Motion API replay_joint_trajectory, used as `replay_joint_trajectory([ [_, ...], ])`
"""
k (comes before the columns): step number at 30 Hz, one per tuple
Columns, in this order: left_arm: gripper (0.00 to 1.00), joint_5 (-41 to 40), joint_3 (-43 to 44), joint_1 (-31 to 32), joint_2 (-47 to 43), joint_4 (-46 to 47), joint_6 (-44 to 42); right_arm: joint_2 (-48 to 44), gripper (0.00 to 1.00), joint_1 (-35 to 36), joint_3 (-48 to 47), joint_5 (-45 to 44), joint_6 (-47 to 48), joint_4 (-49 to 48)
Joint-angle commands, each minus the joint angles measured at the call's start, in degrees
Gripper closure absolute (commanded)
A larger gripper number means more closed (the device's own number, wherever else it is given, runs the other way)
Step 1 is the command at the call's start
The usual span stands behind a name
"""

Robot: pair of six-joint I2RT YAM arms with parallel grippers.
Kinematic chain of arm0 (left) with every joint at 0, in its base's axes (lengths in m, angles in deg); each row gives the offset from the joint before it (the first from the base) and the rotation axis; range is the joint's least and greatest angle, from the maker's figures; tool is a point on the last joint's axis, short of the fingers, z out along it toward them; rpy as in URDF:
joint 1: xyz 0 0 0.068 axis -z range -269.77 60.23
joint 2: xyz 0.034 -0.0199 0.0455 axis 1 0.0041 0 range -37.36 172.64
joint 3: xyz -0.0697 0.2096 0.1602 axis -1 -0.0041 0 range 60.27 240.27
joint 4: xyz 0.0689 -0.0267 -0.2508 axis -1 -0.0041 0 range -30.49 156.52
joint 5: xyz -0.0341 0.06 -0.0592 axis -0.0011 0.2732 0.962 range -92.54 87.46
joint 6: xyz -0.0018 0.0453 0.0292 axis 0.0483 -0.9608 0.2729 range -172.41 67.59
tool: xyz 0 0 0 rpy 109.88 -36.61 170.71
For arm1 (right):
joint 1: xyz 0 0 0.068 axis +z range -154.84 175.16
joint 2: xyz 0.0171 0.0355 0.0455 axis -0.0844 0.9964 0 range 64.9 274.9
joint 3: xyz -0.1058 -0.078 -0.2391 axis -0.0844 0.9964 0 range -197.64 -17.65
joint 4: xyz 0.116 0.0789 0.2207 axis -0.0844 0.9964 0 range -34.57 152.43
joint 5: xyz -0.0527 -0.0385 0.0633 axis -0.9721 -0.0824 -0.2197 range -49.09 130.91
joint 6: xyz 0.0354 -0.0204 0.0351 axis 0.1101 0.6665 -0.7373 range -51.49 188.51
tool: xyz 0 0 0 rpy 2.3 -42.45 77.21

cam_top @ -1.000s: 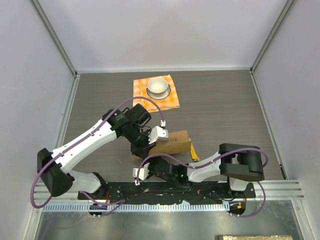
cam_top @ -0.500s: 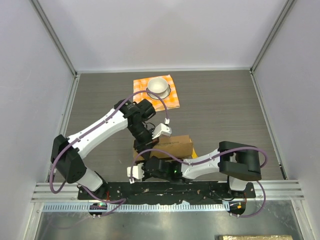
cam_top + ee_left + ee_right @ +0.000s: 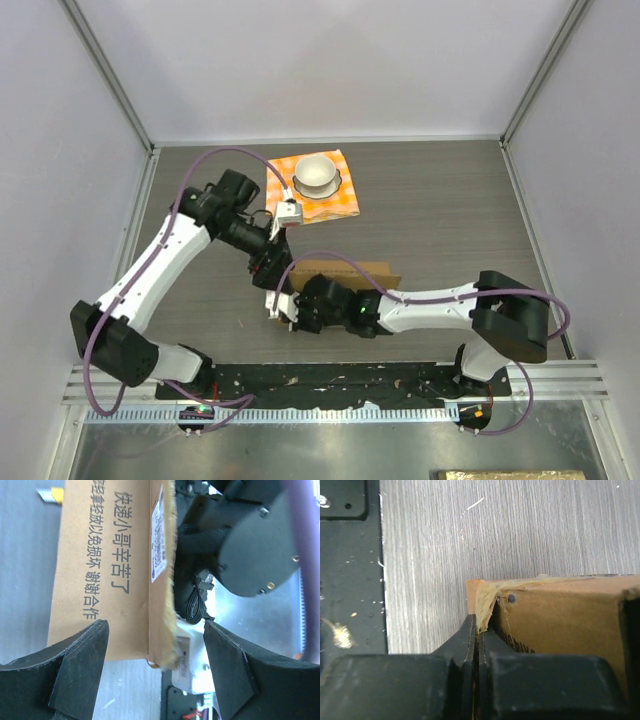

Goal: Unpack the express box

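The express box (image 3: 345, 270), a brown carton with printed Chinese characters, lies near the table's front, partly under my right arm. In the left wrist view its left end (image 3: 107, 565) sits between the wide-apart fingers of my left gripper (image 3: 155, 667), which is open and touches nothing. From the top view the left gripper (image 3: 269, 278) hangs just above that end. My right gripper (image 3: 479, 627) is shut on a thin taped flap edge (image 3: 485, 602) at the box's near-left corner, with yellowish tape pinched between the pads. Seen from above, the right gripper (image 3: 286, 312) lies at that corner.
A white bowl (image 3: 318, 173) stands on an orange checked cloth (image 3: 345, 203) behind the box. A small yellow and grey object (image 3: 51, 495) lies past the box's far end. The black base plate (image 3: 340, 380) runs along the near edge. Walls close off both sides and the back.
My left gripper has opened and has risen. My right gripper has closed on the box's corner flap. The box has shifted slightly away from the bases.
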Motion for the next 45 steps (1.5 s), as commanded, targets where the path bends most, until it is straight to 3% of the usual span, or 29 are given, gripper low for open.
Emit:
replay_joint_trajectory([
  [1, 0.20, -1.95, -4.57, -3.46, -7.02, -0.90, -4.84, -9.43, 0.99, -5.10, -7.45, 12.72, -8.78, 4.92],
  [11, 0.25, 5.09, -17.05, -4.96, -12.48, 8.70, 3.25, -11.02, 0.99, -10.37, -14.41, 29.88, -18.80, 7.93],
  [17, 0.26, 8.68, -18.38, -7.06, -14.15, 9.23, 4.04, -14.88, 0.99, -15.03, -10.11, 36.56, -31.18, -4.54],
  [19, 0.25, 9.39, -17.95, -12.76, -15.11, 7.13, 3.34, -16.46, 0.99, -17.83, -7.74, 37.97, -34.86, -9.01],
  [25, 0.21, 15.88, -12.94, -30.96, -9.86, -12.25, -14.39, -17.09, 0.99, -20.57, -4.91, 39.64, -38.40, -14.57],
  [28, 0.12, 21.58, -12.14, -31.24, -5.20, -22.38, -26.79, -15.86, 0.99, -20.57, -5.09, 40.25, -40.42, -17.21],
  [37, 0.03, 29.60, -1.87, -30.98, -5.71, -22.41, -23.04, -10.76, 0.99, -20.40, -6.32, 46.23, -45.70, -19.41],
  [45, 0.00, 31.45, -3.61, -31.07, -10.90, -21.45, -22.95, -8.30, 0.99, -19.87, -6.15, 49.05, -43.94, -13.52],
])
